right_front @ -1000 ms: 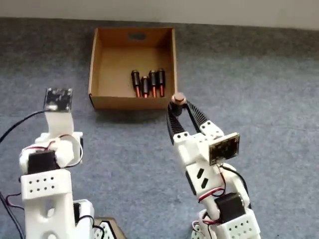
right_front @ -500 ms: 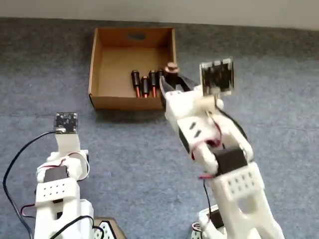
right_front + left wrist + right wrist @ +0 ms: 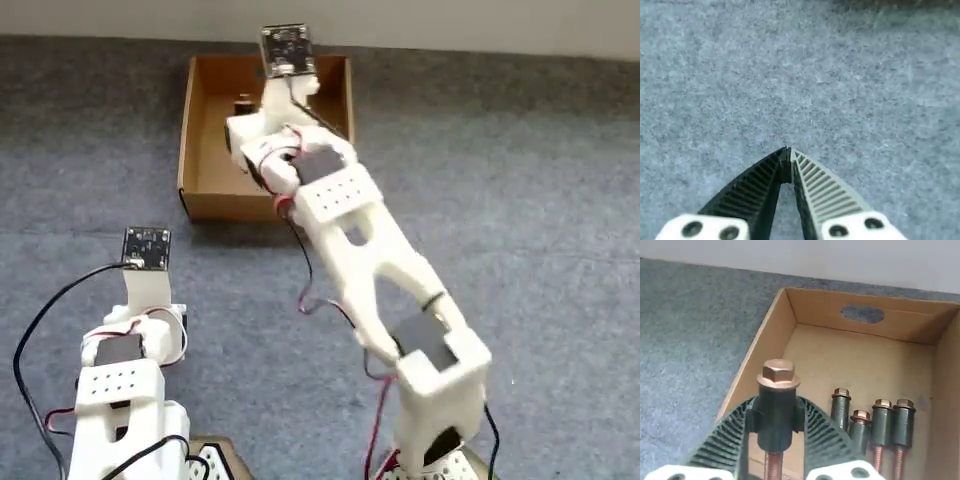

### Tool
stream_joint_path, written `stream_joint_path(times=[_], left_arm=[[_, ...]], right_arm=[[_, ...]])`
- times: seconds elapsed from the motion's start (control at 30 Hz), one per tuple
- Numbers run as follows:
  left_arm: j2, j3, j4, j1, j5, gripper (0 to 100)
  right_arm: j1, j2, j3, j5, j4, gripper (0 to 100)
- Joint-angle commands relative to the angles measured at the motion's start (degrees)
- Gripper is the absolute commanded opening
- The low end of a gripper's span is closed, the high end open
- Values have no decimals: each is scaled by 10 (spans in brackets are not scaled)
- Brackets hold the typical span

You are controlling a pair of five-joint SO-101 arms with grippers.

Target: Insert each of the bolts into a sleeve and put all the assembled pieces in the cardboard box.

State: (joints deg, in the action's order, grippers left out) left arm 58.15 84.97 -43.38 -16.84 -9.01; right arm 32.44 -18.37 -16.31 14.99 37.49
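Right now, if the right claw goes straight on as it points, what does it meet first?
With its held piece, probably the bare floor of the cardboard box, beside the four pieces there; depth unclear.

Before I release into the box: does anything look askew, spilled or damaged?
Nothing stands out. The right gripper holds a bolt seated straight in its sleeve over the cardboard box. Four assembled pieces lie side by side, parallel, on its floor. The box looks undamaged.

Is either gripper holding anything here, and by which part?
The right gripper holds one assembled piece by its dark sleeve, just under the bolt head, over the cardboard box. The left gripper is shut on nothing.
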Motion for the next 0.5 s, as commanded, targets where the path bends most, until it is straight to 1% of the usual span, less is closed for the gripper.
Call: stream_joint_path(times=[0.0, 0.1, 0.2, 0.47], left_arm=[[7, -3, 9, 8, -3, 8], [7, -3, 9, 8, -3, 8], [7, -3, 9, 8, -3, 8], [7, -3, 9, 8, -3, 8]], right_arm=[[2, -132, -175, 4, 3, 6], [3, -226, -267, 4, 3, 6], [15, -287, -331, 4, 4, 6], [36, -331, -417, 7, 94, 6]])
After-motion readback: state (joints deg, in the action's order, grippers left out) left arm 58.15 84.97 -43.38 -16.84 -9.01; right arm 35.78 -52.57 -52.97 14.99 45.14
